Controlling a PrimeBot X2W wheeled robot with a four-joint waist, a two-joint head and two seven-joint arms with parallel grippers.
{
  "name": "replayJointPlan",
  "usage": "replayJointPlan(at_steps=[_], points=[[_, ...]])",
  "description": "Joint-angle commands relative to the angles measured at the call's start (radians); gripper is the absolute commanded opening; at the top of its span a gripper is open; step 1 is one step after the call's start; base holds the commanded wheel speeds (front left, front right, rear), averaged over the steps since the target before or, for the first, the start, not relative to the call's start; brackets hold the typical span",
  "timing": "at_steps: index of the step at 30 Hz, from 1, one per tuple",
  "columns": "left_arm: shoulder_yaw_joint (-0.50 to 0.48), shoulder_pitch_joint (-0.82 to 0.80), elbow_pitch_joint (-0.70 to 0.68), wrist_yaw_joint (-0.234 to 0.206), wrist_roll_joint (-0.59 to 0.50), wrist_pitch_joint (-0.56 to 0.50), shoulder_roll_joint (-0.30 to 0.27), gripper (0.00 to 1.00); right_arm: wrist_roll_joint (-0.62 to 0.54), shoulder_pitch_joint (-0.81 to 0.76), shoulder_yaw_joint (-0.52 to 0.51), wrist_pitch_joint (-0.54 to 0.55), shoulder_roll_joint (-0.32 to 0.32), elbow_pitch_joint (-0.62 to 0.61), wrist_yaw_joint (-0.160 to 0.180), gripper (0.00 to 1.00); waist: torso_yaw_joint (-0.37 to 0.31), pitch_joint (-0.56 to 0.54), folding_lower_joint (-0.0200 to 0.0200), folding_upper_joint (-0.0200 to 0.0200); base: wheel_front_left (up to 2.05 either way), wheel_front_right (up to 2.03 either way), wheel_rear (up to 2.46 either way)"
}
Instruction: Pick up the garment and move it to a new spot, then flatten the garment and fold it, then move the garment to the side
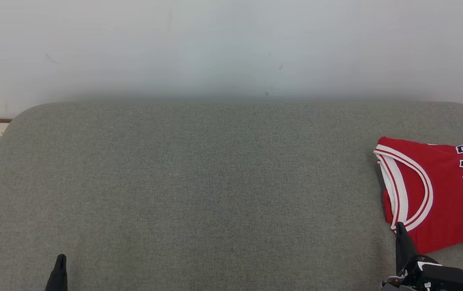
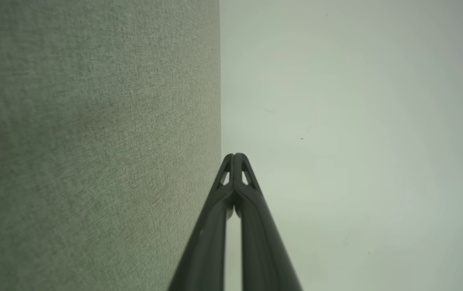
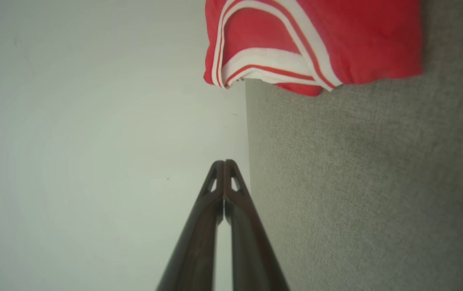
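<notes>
Left gripper [image 1: 60, 258] and right gripper [image 1: 400, 227] are clenching empty jaws; limp, light-looking jersey [image 1: 445, 210] at three o'clock is offering its trimmed edge.

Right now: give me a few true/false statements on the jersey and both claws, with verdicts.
1. The red jersey lies at the right end of the grey cushion. True.
2. The right claw grips the jersey. False: it is shut on nothing, and its tips stop short of the cloth.
3. The left claw is open. False: its fingers are pressed together and hold nothing.
4. The jersey's edge has white trim with red stripes. True.
</notes>
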State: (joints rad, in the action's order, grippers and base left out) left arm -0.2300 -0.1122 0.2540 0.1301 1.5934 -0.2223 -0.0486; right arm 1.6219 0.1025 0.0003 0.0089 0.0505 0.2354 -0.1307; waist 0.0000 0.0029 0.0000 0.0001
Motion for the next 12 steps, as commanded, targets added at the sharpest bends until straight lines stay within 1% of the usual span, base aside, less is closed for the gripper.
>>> replayJointPlan(at_steps=[1,12], points=[[-0.004,-0.006,0.002,0.002,0.01,-0.002,-0.003,0.0,0.006,0.001,0.0,0.003,-0.001,-0.003,0.0,0.0,0.0,0.0,0.0,-0.0001,0.0,0.0,0.0],[-0.004,-0.006,0.002,0.002,0.01,-0.002,-0.003,0.0,0.006,0.001,0.0,0.003,-0.001,-0.003,0.0,0.0,0.0,0.0,0.0,-0.0001,0.0,0.0,0.0]])
